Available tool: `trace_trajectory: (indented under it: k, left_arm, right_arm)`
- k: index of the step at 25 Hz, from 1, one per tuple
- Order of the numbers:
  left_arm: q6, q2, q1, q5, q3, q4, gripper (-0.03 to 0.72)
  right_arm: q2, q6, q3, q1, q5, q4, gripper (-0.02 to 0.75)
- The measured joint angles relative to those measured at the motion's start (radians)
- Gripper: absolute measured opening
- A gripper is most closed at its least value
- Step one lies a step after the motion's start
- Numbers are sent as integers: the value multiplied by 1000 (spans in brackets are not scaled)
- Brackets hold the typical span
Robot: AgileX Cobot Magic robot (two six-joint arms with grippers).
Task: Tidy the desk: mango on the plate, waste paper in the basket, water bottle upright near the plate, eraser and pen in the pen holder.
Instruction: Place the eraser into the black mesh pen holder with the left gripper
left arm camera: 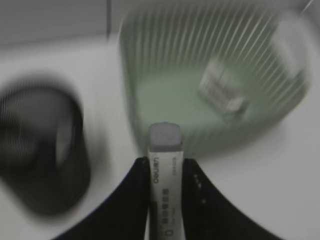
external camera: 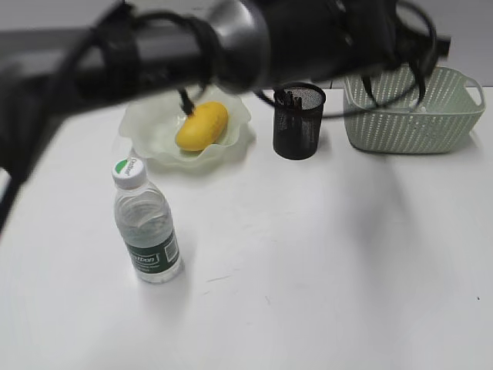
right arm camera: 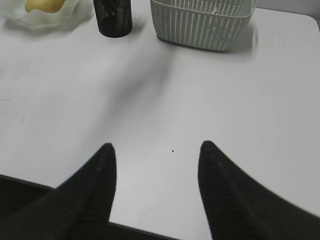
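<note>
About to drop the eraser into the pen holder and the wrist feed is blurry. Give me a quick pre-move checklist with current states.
1. Eraser clamped between left gripper fingers: ok.
2. Eraser over pen holder: not ok; the holder lies left of it, the basket ahead.
3. Pen holder upright, mouth open: ok.
4. Right gripper open, empty, away from the holder: ok.
5. Mango on plate, water bottle upright: ok.
6. Pen already inside holder: cannot tell.

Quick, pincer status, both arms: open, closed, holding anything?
Left pincer: closed on the eraser.
Right pincer: open, holding nothing, above the desk.
</note>
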Motion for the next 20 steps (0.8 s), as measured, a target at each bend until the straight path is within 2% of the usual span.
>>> trace_trajectory:
  k: [2,4,7,14,17,20]
  left_arm:
    - [1,-40,88,-208,-11,91,141]
    - [1,-39,170,-344,-15,112,141]
    - [1,24,247,-413,-12,112,141]
    - [1,113,244,-371,-3,120,144]
    - [2,113,246,-346,-3,108,202]
    - [2,113,246,-282,-3,71,295]
  right_arm:
    - [0,0,0,0,0,0,420]
    - [0,0,0,0,0,0,420]
    - [0,0,0,0,0,0,420]
    - [0,0,0,0,0,0,420]
    - [0,0,0,0,0,0,417]
    - [0,0,0,0,0,0,414]
